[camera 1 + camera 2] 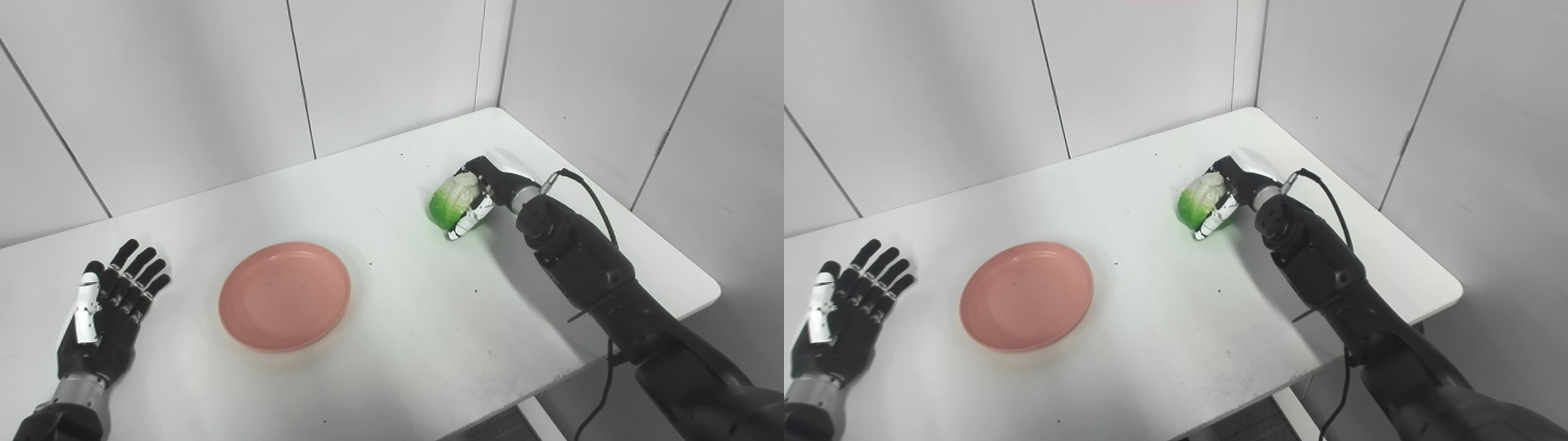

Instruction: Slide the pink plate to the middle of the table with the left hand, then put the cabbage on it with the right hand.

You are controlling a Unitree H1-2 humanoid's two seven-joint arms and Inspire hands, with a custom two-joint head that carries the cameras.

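Where the white-panelled walls point(380, 67) meet in a corner, a white rectangular table point(398, 318) marked with a few small dark specks is set against them, its near right corner rounded and open floor seen beyond that edge. Near the middle of the tabletop, somewhat toward the left, a round, shallow pink plastic plate point(285, 296) is laid flat, with nothing on it. Toward the far right of the table, a small toy cabbage point(452, 199), bright green at its leafy end and pale cream at its stem end, is grasped by the right hand point(481, 197), whose black and white fingers point(470, 222) are curled around it; whether it is lifted off the table cannot be told. At the near left, well apart from the plate, the left hand point(107, 309) is held with its fingers straight and spread, nothing being gripped. More of the right arm's black cable point(1338, 404) below the table edge is shown by the right eye view, while the left forearm is shown more fully by the left eye view.
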